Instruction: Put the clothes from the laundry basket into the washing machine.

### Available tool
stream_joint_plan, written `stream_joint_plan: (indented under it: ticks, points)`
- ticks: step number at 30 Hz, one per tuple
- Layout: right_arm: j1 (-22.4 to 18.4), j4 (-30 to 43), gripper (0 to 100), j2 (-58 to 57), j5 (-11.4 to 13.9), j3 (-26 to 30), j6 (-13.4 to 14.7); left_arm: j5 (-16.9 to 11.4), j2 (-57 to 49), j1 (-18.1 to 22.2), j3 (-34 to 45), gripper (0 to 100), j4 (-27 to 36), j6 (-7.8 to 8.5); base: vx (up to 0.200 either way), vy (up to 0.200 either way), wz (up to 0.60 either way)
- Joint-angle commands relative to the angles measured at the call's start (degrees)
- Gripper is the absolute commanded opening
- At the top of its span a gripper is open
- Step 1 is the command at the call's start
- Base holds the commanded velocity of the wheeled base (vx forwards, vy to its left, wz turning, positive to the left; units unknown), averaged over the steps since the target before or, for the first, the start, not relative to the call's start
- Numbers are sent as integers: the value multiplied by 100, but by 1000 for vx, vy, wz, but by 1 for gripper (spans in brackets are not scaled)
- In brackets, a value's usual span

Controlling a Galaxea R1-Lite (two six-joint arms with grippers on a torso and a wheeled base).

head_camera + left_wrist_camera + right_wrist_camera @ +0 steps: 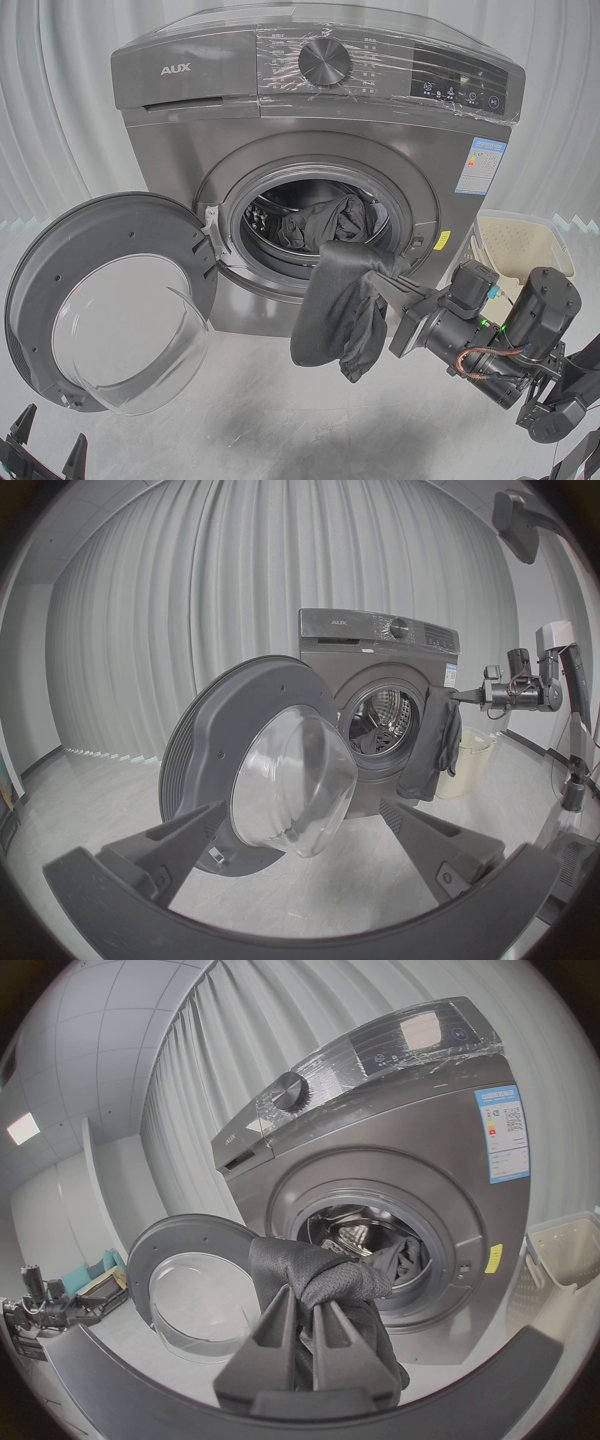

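Right arm (pixel 500 350) comes in from the right, wrist roughly level. Right gripper (pixel 389 282) points forward and left, fingers (pixel 275 1341) pinched tight on a fold of the black garment (pixel 337 312). Left gripper (pixel 300 808) sits low at left, pointing forward, fingers (pixel 181 842) spread wide apart.

Cannot see into the laundry basket (pixel 525 240), blocked by the right arm (pixel 494 337). Nor the left end effector (pixel 51 437) past its fingertips, cut by the head view's lower edge. Nor the drum's lower rim behind the black garment (pixel 337 306).
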Motion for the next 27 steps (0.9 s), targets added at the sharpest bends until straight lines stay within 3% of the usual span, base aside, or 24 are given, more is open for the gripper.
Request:
stream_joint_plan:
  ticks: [1,6,17,19,20,21,23,25,27]
  points:
    - [15,31,0,93,165,-228,33,-45,-96,-13,101,100,-3,52,0,0,0]
    - [33,93,0,181,271,-571,244,-63,-96,-13,101,100,-30,70,0,0,0]
    - [68,14,0,304,280,-659,252,-71,-96,-13,101,100,-56,79,0,0,0]
    - [68,23,0,313,280,-694,252,-36,-96,-4,92,100,-126,17,0,0,0]
    - [68,31,0,322,280,-712,252,-1,106,58,-637,100,-794,-211,0,0,0]
    - [68,31,0,339,280,-721,252,8,440,58,-1305,100,-1119,-334,0,0,0]
    - [68,23,0,410,280,-782,252,-133,1125,-48,-2166,100,-1102,-387,0,0,0]
    - [68,31,0,445,280,-826,252,-282,1398,-206,-2298,100,-944,-370,0,0,0]
    - [68,49,0,506,271,-888,252,-1029,2101,-646,-2245,100,-662,-203,0,0,0]
